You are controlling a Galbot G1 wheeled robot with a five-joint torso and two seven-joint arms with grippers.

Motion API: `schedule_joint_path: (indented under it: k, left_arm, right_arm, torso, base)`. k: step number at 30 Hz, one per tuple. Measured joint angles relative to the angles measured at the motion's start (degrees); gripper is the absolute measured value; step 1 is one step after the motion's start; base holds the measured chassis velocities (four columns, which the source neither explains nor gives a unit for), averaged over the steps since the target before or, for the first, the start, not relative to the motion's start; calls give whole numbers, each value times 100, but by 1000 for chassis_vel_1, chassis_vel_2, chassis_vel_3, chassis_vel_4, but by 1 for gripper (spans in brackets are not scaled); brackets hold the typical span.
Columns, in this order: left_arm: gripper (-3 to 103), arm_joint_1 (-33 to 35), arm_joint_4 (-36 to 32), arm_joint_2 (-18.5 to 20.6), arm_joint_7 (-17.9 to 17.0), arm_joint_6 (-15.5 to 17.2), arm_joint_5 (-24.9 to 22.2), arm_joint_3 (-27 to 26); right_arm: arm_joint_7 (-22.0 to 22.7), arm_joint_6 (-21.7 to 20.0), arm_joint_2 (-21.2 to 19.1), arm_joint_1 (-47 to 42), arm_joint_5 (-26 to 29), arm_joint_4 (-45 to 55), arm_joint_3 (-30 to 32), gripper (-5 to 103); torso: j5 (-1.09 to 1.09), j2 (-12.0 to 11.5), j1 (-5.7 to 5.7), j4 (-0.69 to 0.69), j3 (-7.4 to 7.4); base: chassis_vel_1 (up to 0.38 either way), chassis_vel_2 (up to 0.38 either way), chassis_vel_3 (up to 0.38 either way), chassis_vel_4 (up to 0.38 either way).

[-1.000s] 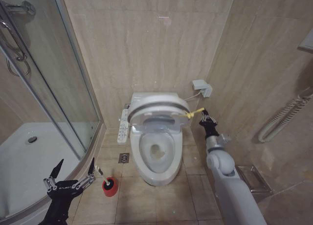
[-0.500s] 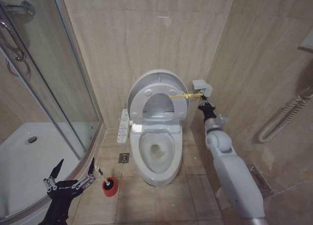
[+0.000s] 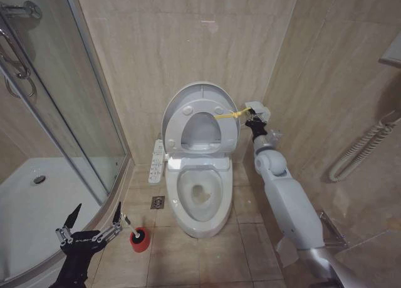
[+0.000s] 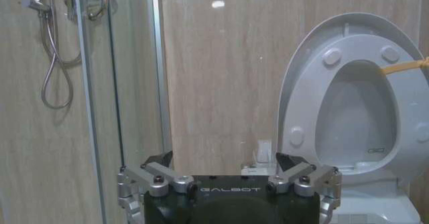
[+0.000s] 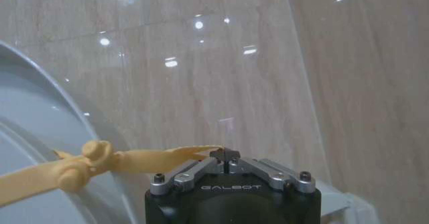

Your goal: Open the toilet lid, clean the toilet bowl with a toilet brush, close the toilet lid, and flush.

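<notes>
The toilet lid stands nearly upright against the back wall, with the ring seat raised against it. A yellow tie runs from its rim to my right gripper, which is shut on the tie's end beside the wall. The right wrist view shows the same tie knotted at the lid's rim and pinched at my gripper. The toilet bowl lies uncovered below. The toilet brush stands in its red holder on the floor, just right of my open left gripper. The raised lid also appears in the left wrist view.
A white button panel juts from the bowl's left side, with a floor drain below it. The glass shower door and white shower tray stand at left. A small wall box and a coiled cord are on the right wall.
The lid has swung from half raised to almost upright. My right gripper has moved up and back toward the wall with the yellow tie. The left arm has stayed put.
</notes>
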Motion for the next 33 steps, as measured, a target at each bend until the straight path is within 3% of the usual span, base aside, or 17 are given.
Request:
schedule_joint_path:
  k: [33]
  left_arm:
    - [100,0,0,0,0,0,0,0]
  right_arm:
    - [-48,106,222,1755,-153,-1845,-612,0]
  torso:
    - [-1,1,-1,0,-1]
  base:
    - [0,0,0,0]
